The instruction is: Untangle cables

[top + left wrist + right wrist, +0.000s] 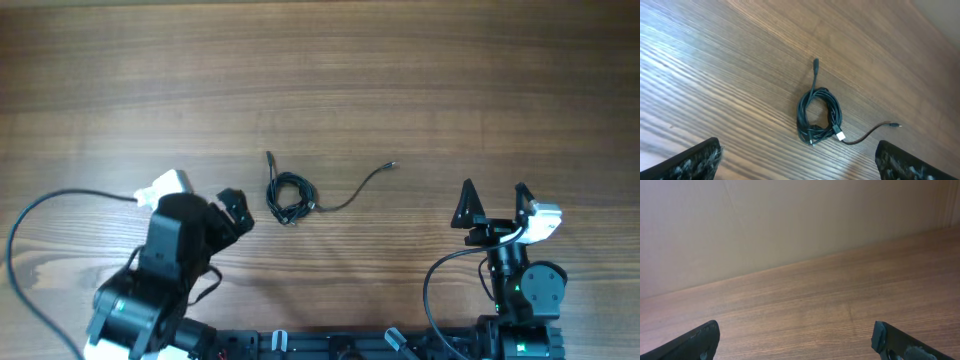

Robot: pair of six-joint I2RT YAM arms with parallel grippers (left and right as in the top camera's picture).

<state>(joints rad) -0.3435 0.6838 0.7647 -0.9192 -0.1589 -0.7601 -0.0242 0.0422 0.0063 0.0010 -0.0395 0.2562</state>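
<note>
Left gripper [799, 161]: fingers spread, empty, the nearer arm. Cables [290, 197]: small coil on the table [420, 80], lying just right of and slightly beyond that gripper, perhaps several strands knotted; one loose tail trails rightward. Right gripper [493, 207]: fingers spread, empty, well apart to the right.
</note>
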